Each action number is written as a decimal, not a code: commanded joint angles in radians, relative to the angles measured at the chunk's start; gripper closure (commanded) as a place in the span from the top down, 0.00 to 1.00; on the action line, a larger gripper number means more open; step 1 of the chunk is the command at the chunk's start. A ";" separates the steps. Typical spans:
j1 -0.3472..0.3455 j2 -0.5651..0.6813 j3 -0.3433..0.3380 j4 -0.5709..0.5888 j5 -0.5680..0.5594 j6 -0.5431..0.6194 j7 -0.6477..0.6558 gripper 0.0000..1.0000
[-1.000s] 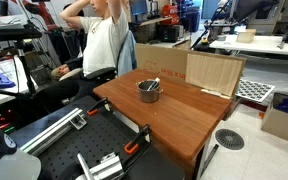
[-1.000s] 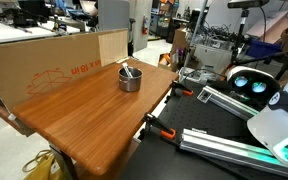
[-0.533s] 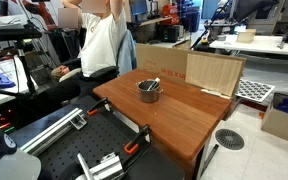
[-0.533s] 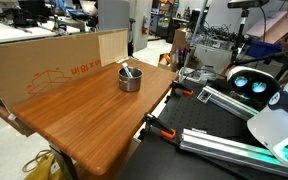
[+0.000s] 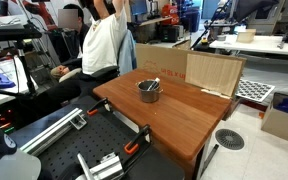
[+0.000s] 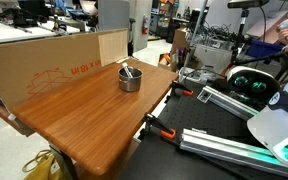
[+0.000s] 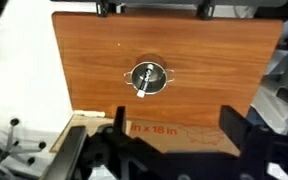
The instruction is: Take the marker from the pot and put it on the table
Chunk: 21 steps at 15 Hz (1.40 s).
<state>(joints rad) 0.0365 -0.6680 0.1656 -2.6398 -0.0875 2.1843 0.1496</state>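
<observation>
The marker (image 7: 143,84) rests in the pot (image 7: 157,72), mid-frame on the counter (image 7: 214,60). Likely light, stiff and slick, so pinch its raised end. The fingers (image 7: 231,122) are spread and empty at the lower edge.

Pincer (image 7: 173,115) aloft, jaws wide apart.

Person in white (image 5: 104,45), arms and head shifted, now leaning aside
</observation>
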 commanded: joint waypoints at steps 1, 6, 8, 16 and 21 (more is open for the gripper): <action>0.007 0.109 -0.062 0.020 0.034 0.067 -0.026 1.00; 0.000 0.288 -0.120 0.052 0.106 0.170 -0.021 1.00; 0.002 0.353 -0.129 0.072 0.142 0.205 -0.021 1.00; -0.004 0.564 -0.127 0.154 0.286 0.306 0.042 1.00; -0.019 0.667 -0.136 0.212 0.259 0.299 0.116 1.00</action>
<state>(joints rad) 0.0244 -0.0574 0.0358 -2.4762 0.1695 2.4995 0.2302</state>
